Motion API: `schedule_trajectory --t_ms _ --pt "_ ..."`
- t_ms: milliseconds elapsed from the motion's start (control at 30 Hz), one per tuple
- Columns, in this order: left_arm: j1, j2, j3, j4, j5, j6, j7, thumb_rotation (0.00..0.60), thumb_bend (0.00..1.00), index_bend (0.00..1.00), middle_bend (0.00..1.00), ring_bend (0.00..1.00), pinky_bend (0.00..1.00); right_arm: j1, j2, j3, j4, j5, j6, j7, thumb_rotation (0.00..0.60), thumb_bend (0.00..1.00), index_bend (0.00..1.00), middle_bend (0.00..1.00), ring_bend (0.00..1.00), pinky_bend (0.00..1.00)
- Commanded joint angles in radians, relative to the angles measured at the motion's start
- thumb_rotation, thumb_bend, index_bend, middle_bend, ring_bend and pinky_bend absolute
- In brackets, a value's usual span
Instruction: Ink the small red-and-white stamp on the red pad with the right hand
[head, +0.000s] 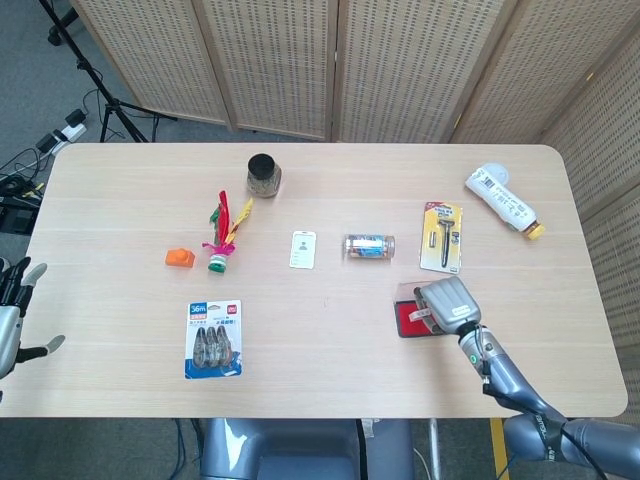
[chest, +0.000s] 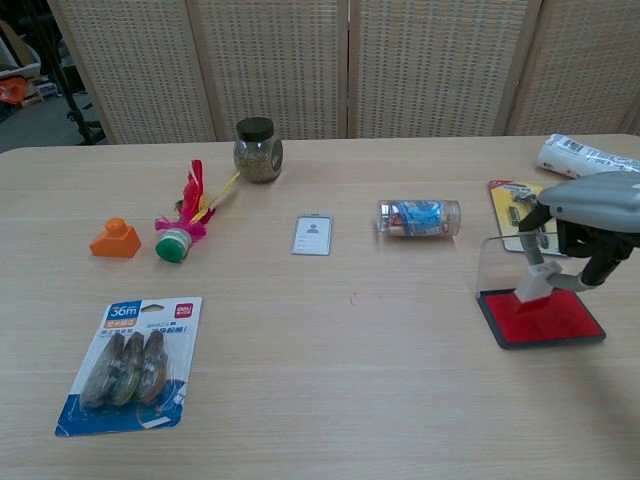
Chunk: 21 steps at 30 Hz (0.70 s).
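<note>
Precariously, the right robot hand pinched the small red-and-white stamp, tilted, its base on the flat red ink pad; uneven pressure might ink 1 edge only or shift the pad.

Red pad; orange block; grey hand.

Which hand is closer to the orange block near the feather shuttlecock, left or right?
Left. The left hand sits off the table's near left edge, the same side as the orange block. The right hand is across the table, over the red pad.
</note>
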Motion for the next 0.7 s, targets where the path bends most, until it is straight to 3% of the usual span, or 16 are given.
schedule_trajectory --t_ms 33,700 --pt "0.0 0.0 0.0 0.0 0.0 0.0 0.0 0.6 0.0 0.0 0.0 0.0 0.0 0.0 -0.006 0.008 0.006 0.011 -0.006 0.003 0.6 0.54 0.57 0.99 0.99 1.0" --pt "-0.002 -0.005 0.0 0.001 -0.002 -0.002 0.01 0.6 0.0 0.0 0.0 0.0 0.0 -0.016 -0.05 0.021 0.074 0.028 -0.051 0.038 0.6 0.54 0.57 0.99 0.99 1.0"
